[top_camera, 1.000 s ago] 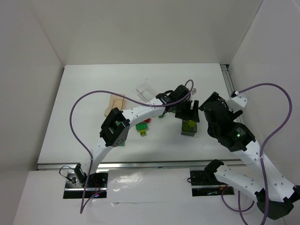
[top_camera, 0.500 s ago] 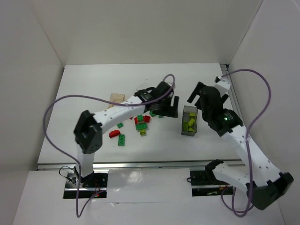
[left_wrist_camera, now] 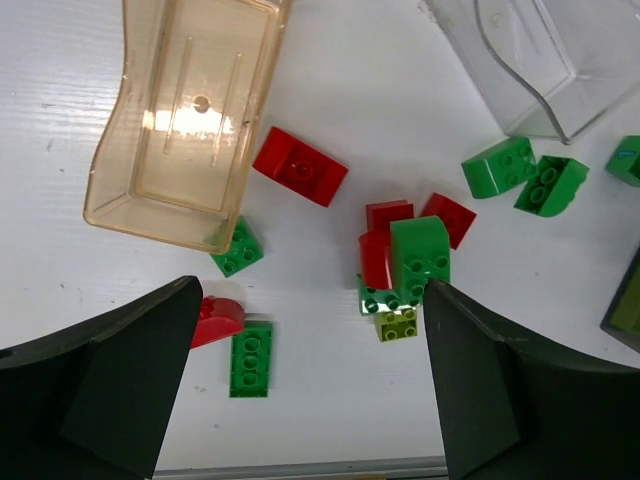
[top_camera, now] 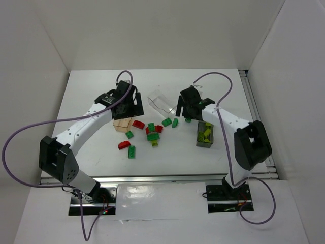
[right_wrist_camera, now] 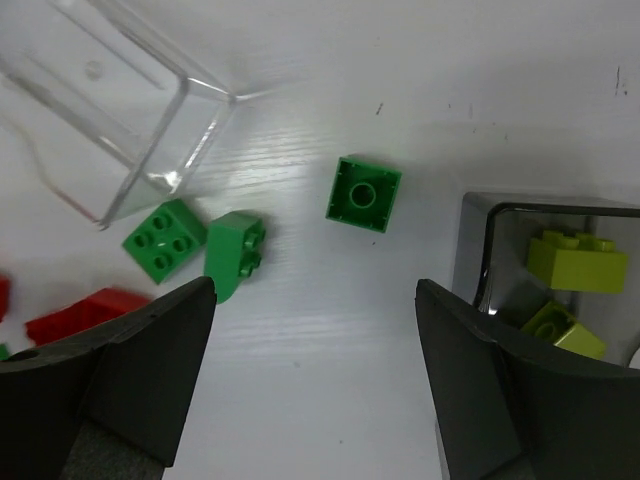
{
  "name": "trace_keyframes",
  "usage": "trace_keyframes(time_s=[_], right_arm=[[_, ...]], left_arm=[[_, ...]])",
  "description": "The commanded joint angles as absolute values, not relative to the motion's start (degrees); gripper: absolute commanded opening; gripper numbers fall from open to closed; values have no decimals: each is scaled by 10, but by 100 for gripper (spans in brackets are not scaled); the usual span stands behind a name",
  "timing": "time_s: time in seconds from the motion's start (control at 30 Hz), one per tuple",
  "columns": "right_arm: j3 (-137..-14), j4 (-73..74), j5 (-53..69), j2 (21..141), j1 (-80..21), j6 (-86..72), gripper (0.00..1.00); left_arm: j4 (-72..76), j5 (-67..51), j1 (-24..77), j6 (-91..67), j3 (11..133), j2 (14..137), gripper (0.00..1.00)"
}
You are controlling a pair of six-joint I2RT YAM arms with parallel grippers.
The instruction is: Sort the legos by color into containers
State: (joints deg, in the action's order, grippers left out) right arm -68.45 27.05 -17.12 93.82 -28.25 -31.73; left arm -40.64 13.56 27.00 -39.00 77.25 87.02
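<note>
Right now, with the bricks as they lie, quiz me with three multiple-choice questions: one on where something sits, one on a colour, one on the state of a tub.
1. Where do the yellow-green bricks in the right wrist view lie?
A) in the clear tub
B) in the dark grey tub
C) on the bare table

2. What colour is the brick lying underside up beside that tub?
A) red
B) green
C) yellow-green

3. What state is the tan tub in?
A) empty
B) packed with bricks
C) turned upside down

Answers:
1 B, they sit inside its dark walls.
2 B, its hollow underside is plain green.
3 A, the left wrist view looks straight down onto its bare floor.
</note>
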Motion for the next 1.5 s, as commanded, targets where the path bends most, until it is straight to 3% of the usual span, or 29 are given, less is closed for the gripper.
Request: trace_keyframes(time_s=[0.0,0.47,0.53,0.63,0.77,0.9,1.13,1.47], right_arm=[[-722,248,-180,968,-276,-333,87],[-729,229,-196,1079,-247,-367,81],[-736,223,-196,1093,-240,-372,72],[-748,223,-196,1109,-240,-372,67],[-761,229,-201,1115,-240,-367,47],[-761,229,-217,1053,-253,-360,40],[-777,218,-217,988,-286,-354,40],[-913,215,-192,1112,-318,-337,43]], left_arm=[[-416,155,255,-379,765,847,100],[-416,149,243,-384,729,824,96],[-416,155,243,-384,723,829,96],[-416,155,243,-398,718,829,95],[-416,160,243,-413,692,822,94],[-416,172,243,-418,653,797,92],[-421,120,237,-446,564,710,88],[-371,65,274,-509,454,722,87]])
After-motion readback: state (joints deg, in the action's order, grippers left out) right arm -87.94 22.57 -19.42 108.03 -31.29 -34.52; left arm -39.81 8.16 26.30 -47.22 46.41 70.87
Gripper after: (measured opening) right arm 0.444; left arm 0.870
